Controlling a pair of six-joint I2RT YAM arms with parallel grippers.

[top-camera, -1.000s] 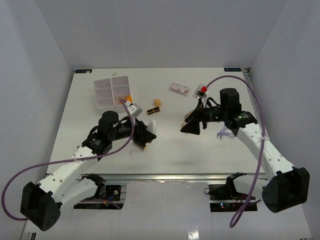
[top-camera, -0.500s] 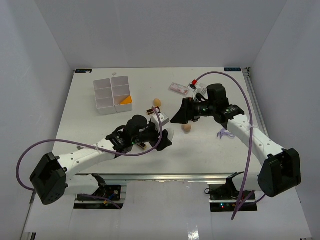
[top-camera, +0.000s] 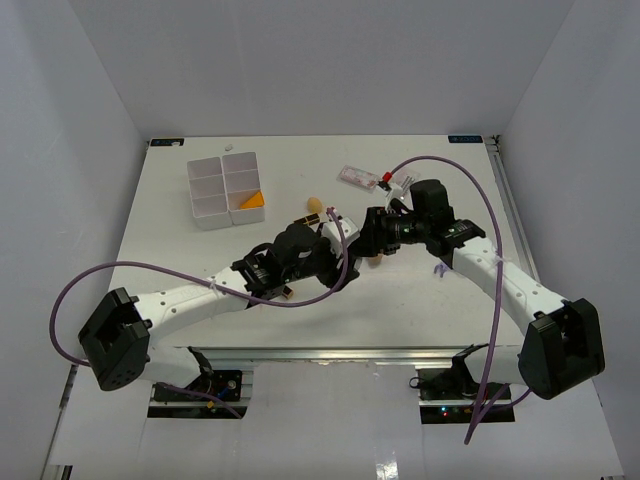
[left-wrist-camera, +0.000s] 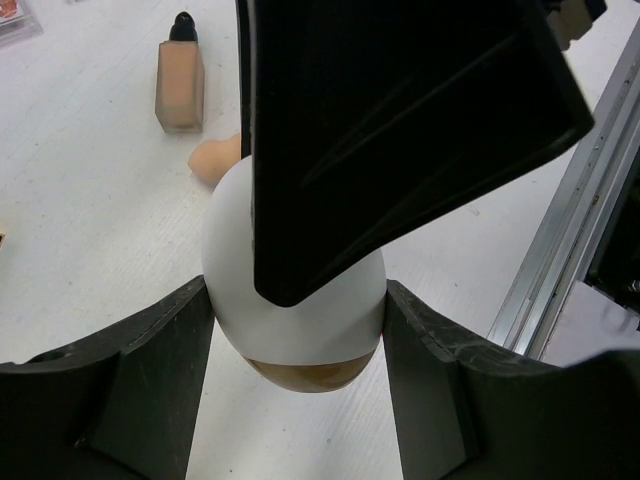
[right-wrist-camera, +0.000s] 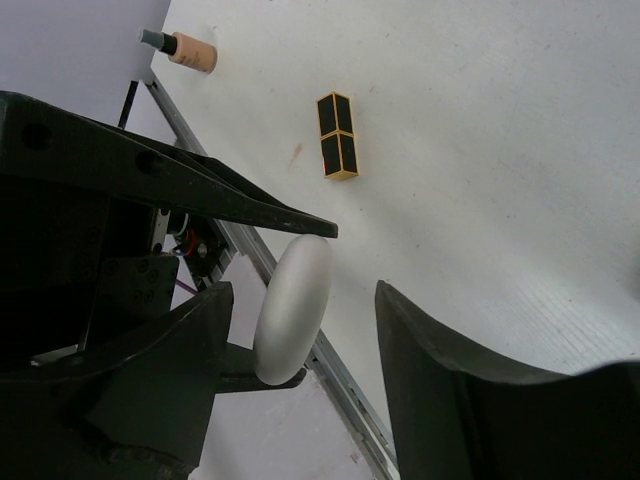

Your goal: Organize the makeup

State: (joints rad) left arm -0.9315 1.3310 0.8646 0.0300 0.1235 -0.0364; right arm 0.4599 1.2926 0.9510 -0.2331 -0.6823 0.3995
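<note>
White arm links (top-camera: pixel 175 300), black joints (top-camera: pixel 115 335), looping purple cables (top-camera: pixel 432 158), black left tool (left-wrist-camera: pixel 297 295), right tool (right-wrist-camera: pixel 305 300).

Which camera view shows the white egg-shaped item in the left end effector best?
Left wrist: the white egg-shaped item sits large between the fingers, tan underside visible, top covered. Right wrist shows it narrow, side-on. Top external hides it among the arms.

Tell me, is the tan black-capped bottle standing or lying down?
Lying down. The tan bottle rests flat on its side on the table, its long face up.
</note>
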